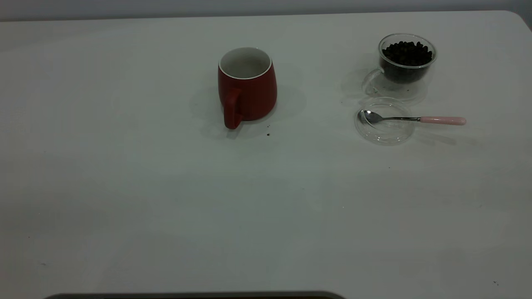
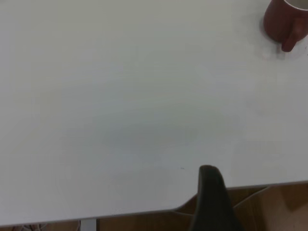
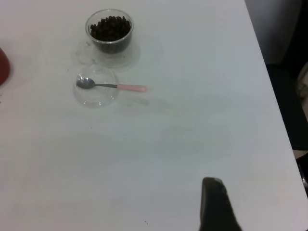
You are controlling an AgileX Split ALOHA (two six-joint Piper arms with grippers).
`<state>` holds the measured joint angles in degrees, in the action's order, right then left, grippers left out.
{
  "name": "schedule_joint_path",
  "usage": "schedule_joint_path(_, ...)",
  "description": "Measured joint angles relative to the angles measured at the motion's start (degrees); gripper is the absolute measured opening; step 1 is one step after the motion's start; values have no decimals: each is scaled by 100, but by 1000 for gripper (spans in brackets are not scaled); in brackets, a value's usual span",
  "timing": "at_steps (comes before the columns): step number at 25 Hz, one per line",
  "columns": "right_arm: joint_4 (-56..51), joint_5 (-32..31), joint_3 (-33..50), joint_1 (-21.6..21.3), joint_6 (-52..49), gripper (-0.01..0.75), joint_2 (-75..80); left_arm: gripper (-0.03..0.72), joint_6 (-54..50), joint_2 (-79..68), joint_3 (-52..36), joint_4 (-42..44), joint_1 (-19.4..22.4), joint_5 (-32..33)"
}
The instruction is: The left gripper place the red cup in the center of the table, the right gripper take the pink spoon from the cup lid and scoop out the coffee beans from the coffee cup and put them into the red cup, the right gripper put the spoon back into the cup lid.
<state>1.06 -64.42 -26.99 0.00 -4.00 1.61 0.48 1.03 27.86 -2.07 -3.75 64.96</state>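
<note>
Both pincers well apart from red cup and pink spoon.

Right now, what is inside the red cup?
The red cup shows only its white inner wall; no beans are visible in it. Its bottom is hidden by the near rim, so I cannot rule out a few. The coffee beans fill the coffee cup.

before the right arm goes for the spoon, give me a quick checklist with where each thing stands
1. Red cup upright near the table centre: ok.
2. Pink spoon bowl resting in the cup lid, handle sticking out, free to grip: ok.
3. Coffee cup upright, coffee beans inside: ok.
4. Path to the spoon clear of arms: ok.
5. Right gripper open: cannot tell.
6. Left gripper clear of the cup: ok.
</note>
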Motion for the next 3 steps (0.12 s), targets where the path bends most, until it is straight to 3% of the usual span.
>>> schedule_joint_path(3,0,-1,0,0,0,487,0,538,0,0,0,0,0,0)
